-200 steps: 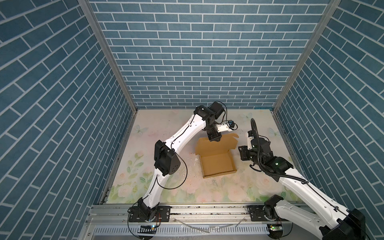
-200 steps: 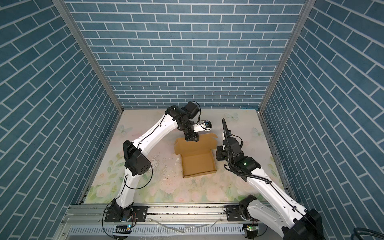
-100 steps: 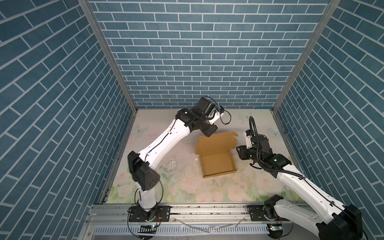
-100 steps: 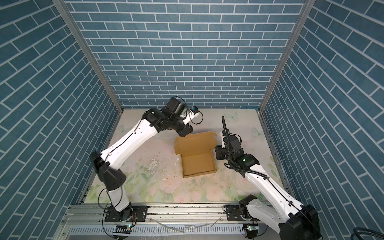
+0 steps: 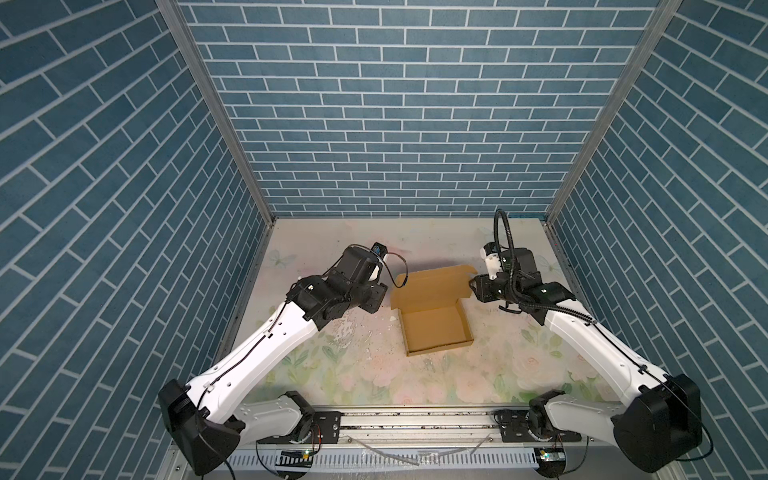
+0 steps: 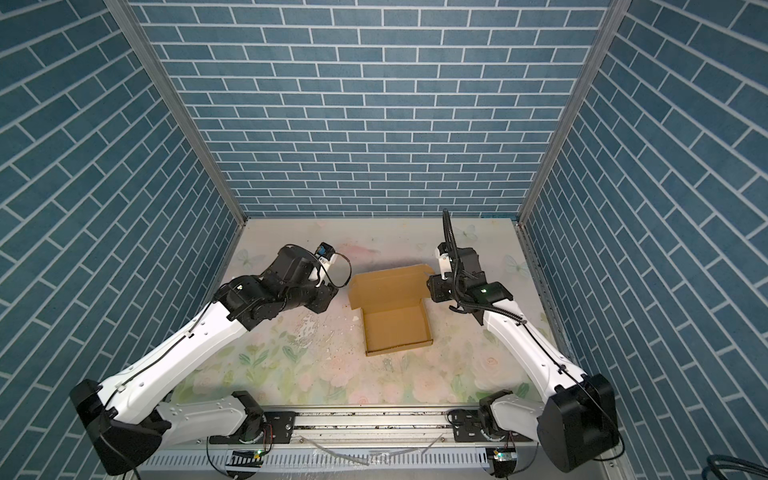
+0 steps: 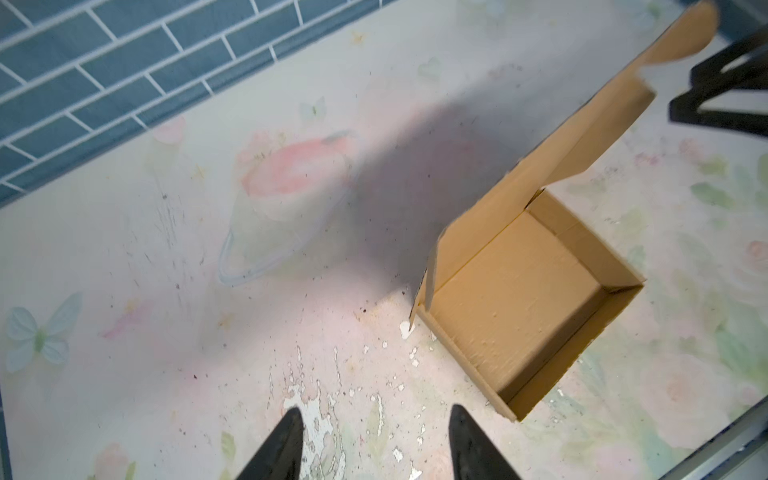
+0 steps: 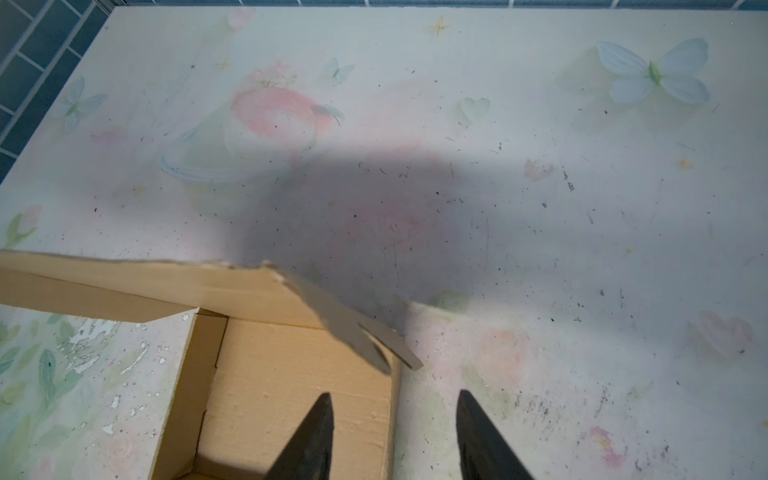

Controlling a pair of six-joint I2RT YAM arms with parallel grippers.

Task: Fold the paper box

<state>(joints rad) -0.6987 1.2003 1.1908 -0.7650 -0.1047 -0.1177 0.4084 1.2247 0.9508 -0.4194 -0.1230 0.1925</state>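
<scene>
Left gripper (image 7: pixel 374 409), parted and empty, hangs just left of the box (image 5: pixel 434 328), which sits mid-bench (image 5: pixel 332 365): tray formed, lid (image 5: pixel 432 286) raised at its far side. Right gripper (image 8: pixel 395 394), likewise parted and empty, hovers just right of the box. Closing is likely in hand; you next press the lid down and tuck its flap. Only the wrist views show the finger gaps; the top views show both arms flanking the box.

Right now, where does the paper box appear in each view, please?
In a top view: paper box below centre, slightly right.
In a top view: box below centre.
Left wrist: box beyond the left gripper.
Right wrist: box just ahead of the right gripper.
Shared landmark: its raised lid.
</scene>
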